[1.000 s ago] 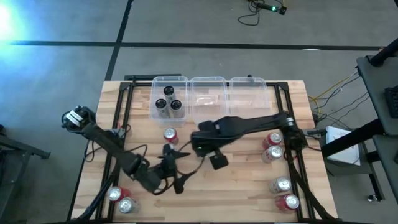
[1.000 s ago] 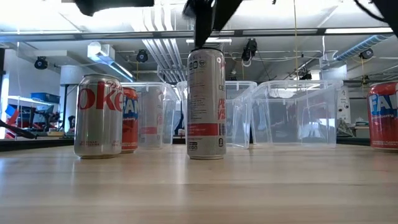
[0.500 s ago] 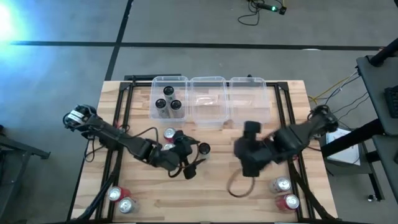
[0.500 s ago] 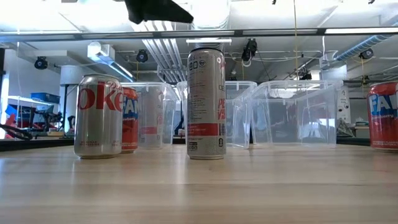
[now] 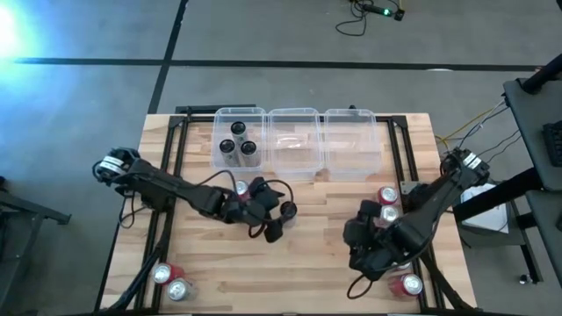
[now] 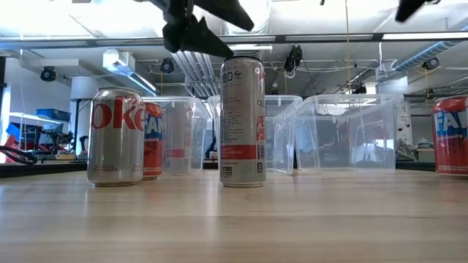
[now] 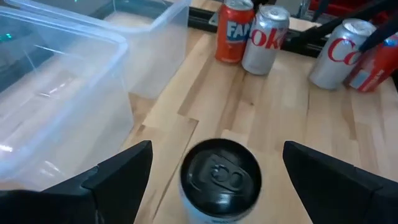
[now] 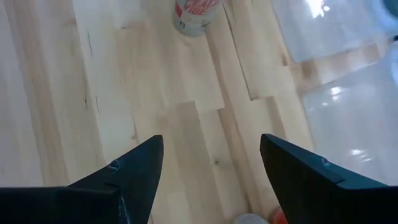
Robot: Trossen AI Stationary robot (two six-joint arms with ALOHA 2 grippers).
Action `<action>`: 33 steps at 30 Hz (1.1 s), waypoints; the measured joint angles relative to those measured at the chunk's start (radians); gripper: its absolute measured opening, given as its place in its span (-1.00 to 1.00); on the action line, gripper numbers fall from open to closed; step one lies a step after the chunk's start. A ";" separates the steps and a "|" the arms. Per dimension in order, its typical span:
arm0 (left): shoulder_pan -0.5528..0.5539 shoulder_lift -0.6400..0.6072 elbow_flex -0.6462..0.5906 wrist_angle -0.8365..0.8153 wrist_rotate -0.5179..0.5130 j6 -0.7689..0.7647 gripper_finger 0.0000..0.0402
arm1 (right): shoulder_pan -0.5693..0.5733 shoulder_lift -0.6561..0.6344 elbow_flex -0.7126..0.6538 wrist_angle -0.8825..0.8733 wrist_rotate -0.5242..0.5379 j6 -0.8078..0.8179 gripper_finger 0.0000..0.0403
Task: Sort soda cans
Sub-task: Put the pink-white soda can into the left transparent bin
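The left gripper (image 7: 211, 177) hangs above the middle of the table with its two dark fingers (image 7: 112, 180) spread wide, and a black-topped can (image 7: 220, 180) stands upright on the boards between them, touching neither finger. In the low view this same tall can (image 6: 242, 123) shows a silver side with a red band, and the gripper (image 6: 194, 25) sits just above and beside its top. From above, the left gripper (image 5: 268, 211) lies just in front of the bins, with a red can (image 5: 241, 188) close beside its arm.

Outward from there: three dark-topped cans (image 5: 238, 143) stand in the leftmost clear bin (image 5: 219, 118); the middle bin (image 5: 293, 115) and the right bin (image 5: 351, 115) hold no cans (as far as the high view shows). Two cans (image 5: 169, 281) — one silver, one red — stand at the table's near left corner. On the right side, a red can (image 5: 387, 194) and a silver can (image 5: 390, 211) stand together, and another red can (image 5: 409, 284) stands near the front edge.

The right gripper (image 8: 211, 174) is also spread open, looking down on bare boards with the tall black-topped can well ahead of it; from above it (image 5: 369, 250) hovers over the right front part of the wooden table (image 5: 307, 281).
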 joint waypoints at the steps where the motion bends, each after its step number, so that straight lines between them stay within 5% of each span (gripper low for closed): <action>1: 0.000 0.005 0.000 0.001 0.002 0.000 0.72 | 0.001 0.001 -0.015 0.019 0.000 0.005 0.33; 17: 0.003 0.156 0.002 0.039 0.010 -0.053 0.72 | 0.004 0.003 -0.046 0.079 0.002 -0.054 0.72; 33: 0.031 0.175 0.067 -0.040 0.062 -0.107 0.65 | 0.005 0.003 -0.047 0.105 -0.002 -0.053 0.66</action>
